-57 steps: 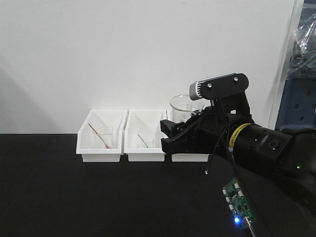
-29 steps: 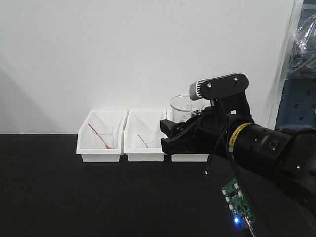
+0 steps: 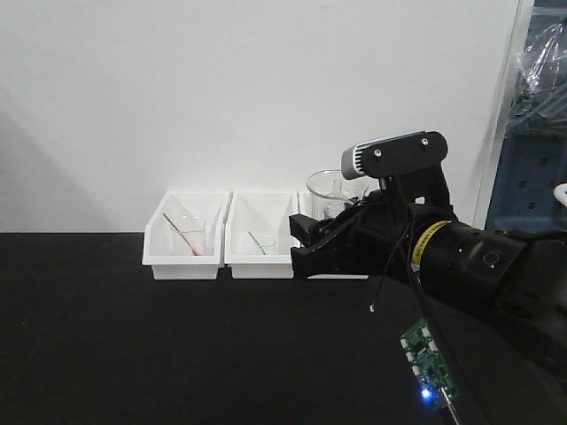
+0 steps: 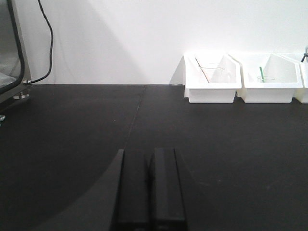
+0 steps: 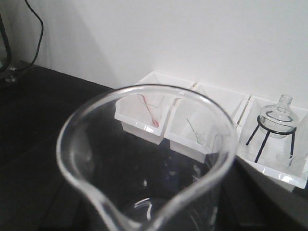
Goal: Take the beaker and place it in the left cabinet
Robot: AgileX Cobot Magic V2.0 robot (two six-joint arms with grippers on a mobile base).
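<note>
Clear beaker (image 5: 144,163) upright in right end effector (image 3: 302,241)

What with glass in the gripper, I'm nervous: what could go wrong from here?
1. The beaker is smooth clear glass, and how the right gripper holds it is hidden. A slip during the carry would likely drop it onto the hard black table.
2. The white bins with small glassware and the flask on its tripod stand not far off. A low leftward swing might knock them.
</note>
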